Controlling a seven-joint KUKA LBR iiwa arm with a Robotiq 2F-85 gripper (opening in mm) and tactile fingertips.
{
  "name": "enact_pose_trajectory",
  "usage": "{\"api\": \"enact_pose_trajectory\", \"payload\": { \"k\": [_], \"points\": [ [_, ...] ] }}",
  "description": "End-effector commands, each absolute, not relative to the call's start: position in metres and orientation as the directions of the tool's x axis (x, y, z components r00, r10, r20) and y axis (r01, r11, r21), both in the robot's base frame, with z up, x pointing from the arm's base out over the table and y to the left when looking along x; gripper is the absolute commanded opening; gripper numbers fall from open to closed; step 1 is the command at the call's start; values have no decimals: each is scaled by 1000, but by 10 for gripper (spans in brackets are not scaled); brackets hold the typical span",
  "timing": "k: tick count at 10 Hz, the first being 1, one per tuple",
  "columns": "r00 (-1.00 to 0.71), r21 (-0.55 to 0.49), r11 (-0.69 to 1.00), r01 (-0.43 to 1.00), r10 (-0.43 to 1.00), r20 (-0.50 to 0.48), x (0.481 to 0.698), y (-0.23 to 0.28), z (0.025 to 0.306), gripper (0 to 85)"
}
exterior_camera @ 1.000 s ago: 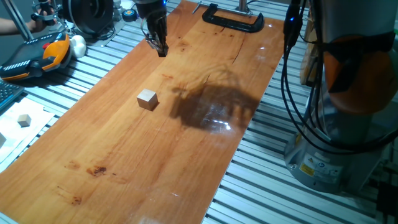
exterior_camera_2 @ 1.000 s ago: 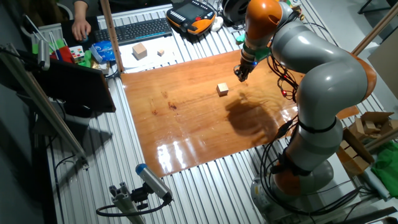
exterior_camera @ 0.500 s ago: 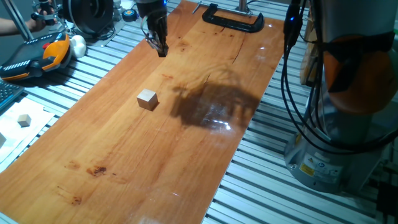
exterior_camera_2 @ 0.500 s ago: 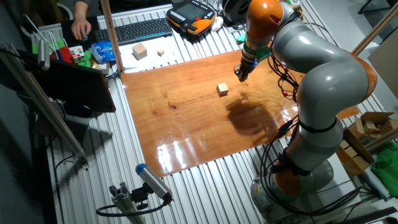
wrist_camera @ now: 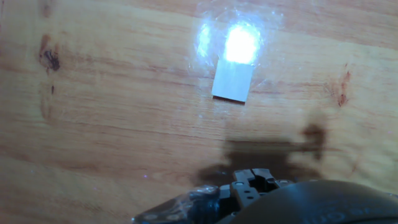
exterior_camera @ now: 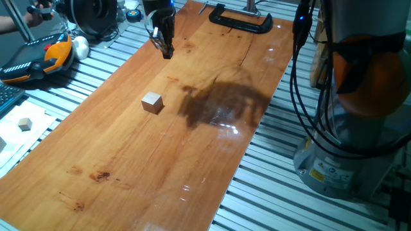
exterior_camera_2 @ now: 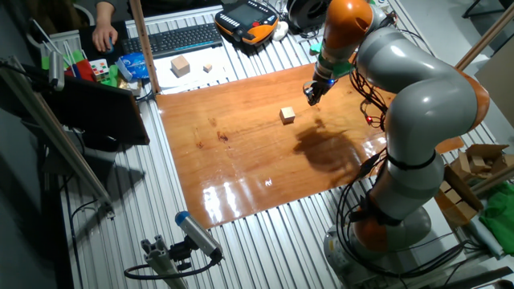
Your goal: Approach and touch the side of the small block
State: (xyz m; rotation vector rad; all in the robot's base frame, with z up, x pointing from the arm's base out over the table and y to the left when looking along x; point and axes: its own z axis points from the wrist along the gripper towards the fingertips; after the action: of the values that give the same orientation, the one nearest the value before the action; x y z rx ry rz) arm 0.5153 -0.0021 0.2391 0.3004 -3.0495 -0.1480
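The small block point(exterior_camera: 152, 102) is a light-tan wooden cube on the wooden board point(exterior_camera: 128, 167), in its left half. It also shows in the other fixed view point(exterior_camera_2: 287, 116) and in the hand view point(wrist_camera: 233, 81), where glare lies on its far edge. My gripper point(exterior_camera: 167, 51) hangs above the far part of the board, well beyond the block and apart from it. It also shows in the other fixed view point(exterior_camera_2: 311, 98). In the hand view the fingertips point(wrist_camera: 252, 179) sit together at the bottom edge. The gripper looks shut and empty.
A black clamp point(exterior_camera: 241, 19) grips the board's far end. An orange and black pendant point(exterior_camera: 38, 58) and a small whitish cube point(exterior_camera: 25, 124) lie left of the board. A keyboard point(exterior_camera_2: 185, 38) and a bigger block point(exterior_camera_2: 180, 66) lie at the picture's left edge. The robot base point(exterior_camera: 347, 147) stands at the right.
The arm has shifted slightly and its shadow on the board has moved. The gripper tip has barely moved. The block has stayed in place.
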Motion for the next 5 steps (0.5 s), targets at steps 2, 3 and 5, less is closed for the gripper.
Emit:
{"api": "enact_pose_trajectory", "payload": {
  "k": [2,3,5],
  "points": [
    [-980,90,981,-174,-181,78,515,-2,239,7],
    [-979,88,981,-171,-179,98,515,-2,239,7],
    [-980,90,983,-158,-168,109,515,-2,239,7]
  ]
}}
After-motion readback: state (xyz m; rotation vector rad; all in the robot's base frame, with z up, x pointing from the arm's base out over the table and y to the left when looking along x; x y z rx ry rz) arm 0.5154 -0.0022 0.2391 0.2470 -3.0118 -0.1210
